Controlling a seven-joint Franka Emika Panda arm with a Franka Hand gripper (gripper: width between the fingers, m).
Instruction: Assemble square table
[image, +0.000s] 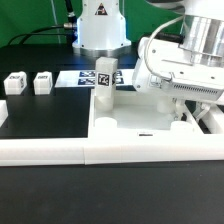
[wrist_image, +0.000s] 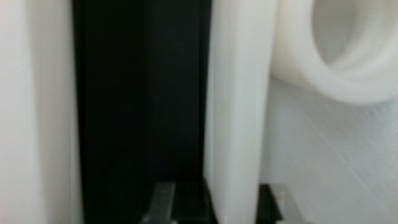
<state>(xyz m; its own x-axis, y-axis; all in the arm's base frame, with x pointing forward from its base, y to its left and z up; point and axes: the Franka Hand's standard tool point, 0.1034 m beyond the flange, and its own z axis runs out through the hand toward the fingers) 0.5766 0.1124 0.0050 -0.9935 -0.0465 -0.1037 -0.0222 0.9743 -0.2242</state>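
The square table's white slab (image: 135, 118) lies flat on the black table, and one tagged white leg (image: 105, 80) stands upright at its far corner on the exterior view's left. Two more tagged legs (image: 14, 83) (image: 42, 82) lie loose further to the exterior view's left. My gripper (image: 188, 98) reaches down at the slab's edge on the exterior view's right. In the wrist view the gripper (wrist_image: 217, 204) is shut, its dark fingers (wrist_image: 169, 204) pinching a thin upright white rim (wrist_image: 235, 90) of the slab. A rounded white part (wrist_image: 347, 55) sits beside that rim.
The long low white border wall (image: 60, 152) runs along the front of the slab. The marker board (image: 75, 77) lies flat behind the slab. The robot's white base (image: 100, 28) stands at the back, with dark cables beside it.
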